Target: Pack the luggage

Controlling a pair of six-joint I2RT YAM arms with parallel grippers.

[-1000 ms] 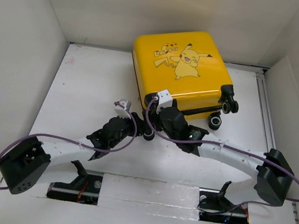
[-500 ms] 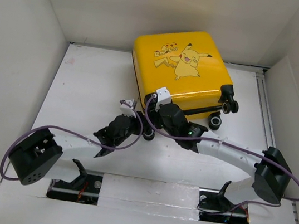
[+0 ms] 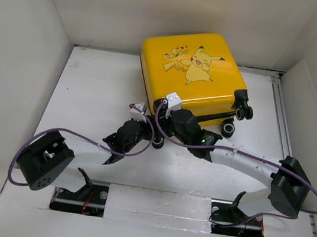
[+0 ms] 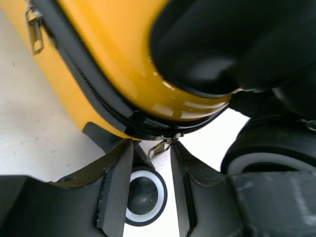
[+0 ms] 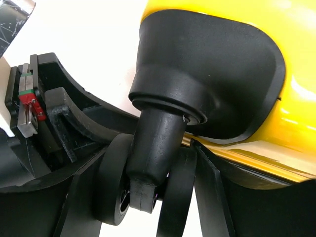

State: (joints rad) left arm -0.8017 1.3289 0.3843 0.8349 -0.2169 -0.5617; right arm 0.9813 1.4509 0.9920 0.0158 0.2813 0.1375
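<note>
Treat the closed luggage [image 3: 195,70] at upper centre as stiff, slick, probably light, taking its zipper pull [image 4: 162,146] between the empty, narrowly parted left fingers [image 4: 116,192], with right fingers [image 5: 212,197] wide around a wheel [image 5: 114,185], grip unclear.

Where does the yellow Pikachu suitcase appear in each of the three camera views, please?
Top external: the yellow suitcase lies at upper centre, print facing up.
Left wrist: its shell fills the upper left, with the black zipper seam running diagonally.
Right wrist: its shell shows along the upper right.
Shared landmark: the black near-corner caster, at the right in the left wrist view and central in the right wrist view.
</note>
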